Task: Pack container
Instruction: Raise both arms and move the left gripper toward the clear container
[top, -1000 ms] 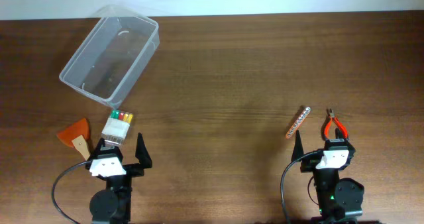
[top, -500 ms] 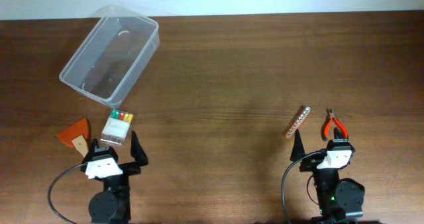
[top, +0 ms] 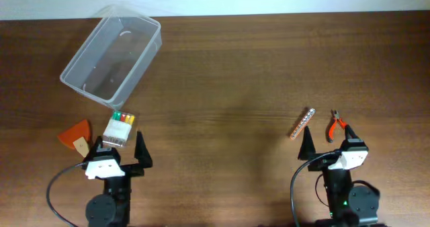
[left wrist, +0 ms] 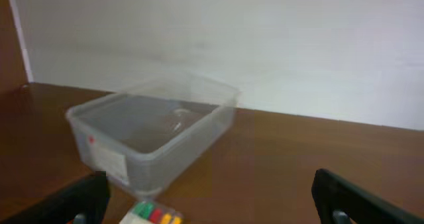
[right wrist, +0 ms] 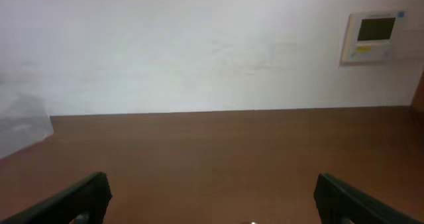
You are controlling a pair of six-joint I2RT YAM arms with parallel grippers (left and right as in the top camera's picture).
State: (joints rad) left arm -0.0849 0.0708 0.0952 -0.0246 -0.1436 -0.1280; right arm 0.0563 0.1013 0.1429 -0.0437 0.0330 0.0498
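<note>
Left jaws and right jaws both stand spread and empty, raised well over the table's point(top: 235, 66) near edge. A marker pack point(top: 120, 128) lies just ahead of the left ones. Beyond it, far left, sits the empty tub point(top: 111, 56). It looks light, slick and flexible, so probably pinch one wall at the rim.
</note>
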